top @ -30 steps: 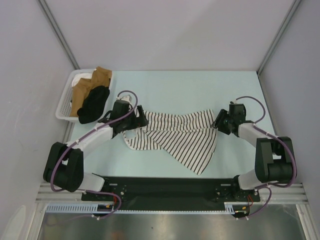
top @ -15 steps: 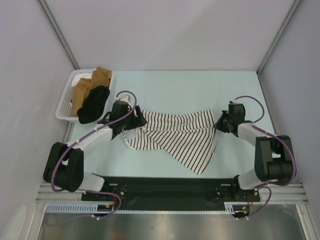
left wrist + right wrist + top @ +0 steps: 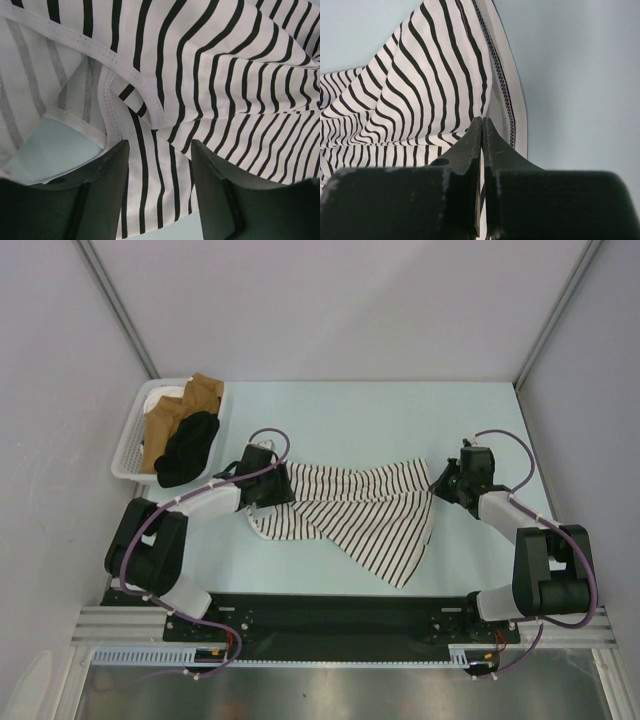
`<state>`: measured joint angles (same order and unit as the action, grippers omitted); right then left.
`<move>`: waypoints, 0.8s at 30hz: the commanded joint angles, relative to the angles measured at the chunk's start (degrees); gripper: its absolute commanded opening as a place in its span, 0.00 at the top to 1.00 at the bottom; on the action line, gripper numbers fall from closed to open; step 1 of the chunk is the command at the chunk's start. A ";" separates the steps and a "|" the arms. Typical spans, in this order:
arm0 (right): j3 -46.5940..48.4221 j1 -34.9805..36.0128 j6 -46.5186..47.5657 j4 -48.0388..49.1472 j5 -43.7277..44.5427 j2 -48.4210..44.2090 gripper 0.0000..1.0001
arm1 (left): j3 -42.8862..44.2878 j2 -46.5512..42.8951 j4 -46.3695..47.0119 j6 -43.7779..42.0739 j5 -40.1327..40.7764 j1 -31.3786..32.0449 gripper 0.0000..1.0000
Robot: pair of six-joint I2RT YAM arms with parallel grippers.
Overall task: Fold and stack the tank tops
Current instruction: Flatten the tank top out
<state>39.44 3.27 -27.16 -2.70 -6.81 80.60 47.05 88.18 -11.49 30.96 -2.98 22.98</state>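
The striped tank top (image 3: 350,512), white with thin black stripes, lies rumpled across the middle of the table. My left gripper (image 3: 276,486) is low over its left end. In the left wrist view the gripper (image 3: 160,146) is open, and a fold of striped cloth (image 3: 165,75) lies between its fingers (image 3: 111,170). My right gripper (image 3: 441,483) is at the top's right corner. In the right wrist view the gripper (image 3: 481,121) is shut on the hem of the striped cloth (image 3: 435,85). The black tank top (image 3: 188,448) lies crumpled in the basket.
A white basket (image 3: 128,450) stands at the table's back left, holding brown cloths (image 3: 200,393) and something white beside the black top. Grey walls and metal posts close in the table on three sides. The arm bases sit on a black plate (image 3: 330,618) at the near edge.
My right gripper has shut on the striped top's right hem. My left gripper has come down onto the cloth, and its jaws have narrowed around a fold.
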 commanded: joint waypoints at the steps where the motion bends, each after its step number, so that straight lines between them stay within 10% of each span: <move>1: -0.33 0.16 0.00 1.91 0.66 -1.41 1.00 | 4.19 1.90 0.15 -0.82 0.87 0.13 0.43; 19: -0.42 0.16 -0.09 2.17 -0.14 -1.58 1.00 | 8.15 7.97 -2.14 -0.73 2.72 0.57 0.62; 24: -0.42 0.16 -0.09 2.08 0.04 -1.85 1.00 | 8.50 7.62 -2.31 -0.81 2.81 0.49 0.96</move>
<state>39.22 3.27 -27.16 -2.24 -6.90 80.55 53.47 96.44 -14.15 31.05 -0.80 23.14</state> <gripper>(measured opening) 0.012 0.109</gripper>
